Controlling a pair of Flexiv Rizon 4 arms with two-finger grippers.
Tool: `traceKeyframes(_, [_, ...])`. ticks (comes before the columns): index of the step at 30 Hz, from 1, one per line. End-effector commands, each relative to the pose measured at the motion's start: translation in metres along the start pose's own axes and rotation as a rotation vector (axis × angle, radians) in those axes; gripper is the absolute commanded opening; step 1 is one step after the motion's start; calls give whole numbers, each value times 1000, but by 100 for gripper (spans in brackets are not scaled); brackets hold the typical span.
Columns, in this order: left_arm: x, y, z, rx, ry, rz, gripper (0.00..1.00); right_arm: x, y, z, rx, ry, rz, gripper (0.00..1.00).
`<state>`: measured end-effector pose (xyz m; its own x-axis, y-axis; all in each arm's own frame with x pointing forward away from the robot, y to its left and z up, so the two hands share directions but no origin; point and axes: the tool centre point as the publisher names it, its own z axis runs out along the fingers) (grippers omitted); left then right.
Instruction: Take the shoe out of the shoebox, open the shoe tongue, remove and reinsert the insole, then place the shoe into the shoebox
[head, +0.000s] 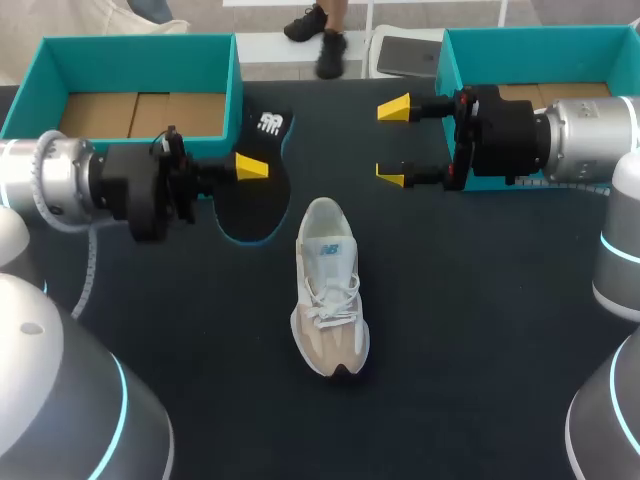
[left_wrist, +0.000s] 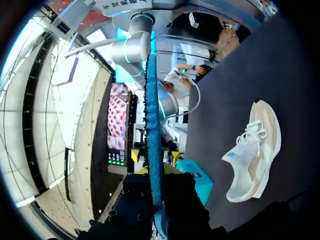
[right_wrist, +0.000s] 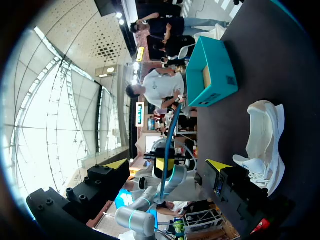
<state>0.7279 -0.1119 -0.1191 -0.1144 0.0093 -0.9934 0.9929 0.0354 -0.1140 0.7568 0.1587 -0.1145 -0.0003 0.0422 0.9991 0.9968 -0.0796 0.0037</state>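
The white and beige shoe (head: 328, 290) lies on the dark table, toe toward the front edge, outside both boxes. Its black insole (head: 258, 195) with a blue edge is to the shoe's left, with my left gripper (head: 250, 167) shut on its side. In the left wrist view the insole (left_wrist: 152, 125) shows edge-on as a blue strip between the fingers, and the shoe (left_wrist: 252, 150) lies off to one side. My right gripper (head: 393, 140) stands wide open and empty behind and to the right of the shoe. In its own view, the right gripper (right_wrist: 167, 165) has the shoe (right_wrist: 262, 145) beside it.
A teal shoebox (head: 130, 90) stands at the back left, behind my left arm. A second teal box (head: 540, 60) stands at the back right, behind my right arm. The back-left box (right_wrist: 210, 70) also shows in the right wrist view.
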Motion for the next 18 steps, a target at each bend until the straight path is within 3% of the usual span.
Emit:
traceKeyframes(1, [-22,-24,-10,8,260,-725,0,0,-1,1,-2,-3,1,100])
traceKeyframes(6, [-21,-30,-17,-4,378,-1028,0,0,-1,1,-2,-3,1,100])
traceKeyframes(10, [-15,-28,-21,-18,372,-1234,0,0,-1,1,-2,-3,1,100])
traceKeyframes(18, [-17,-29,-13,36,311,-1605,0,0,-1,1,-2,-3,1,100])
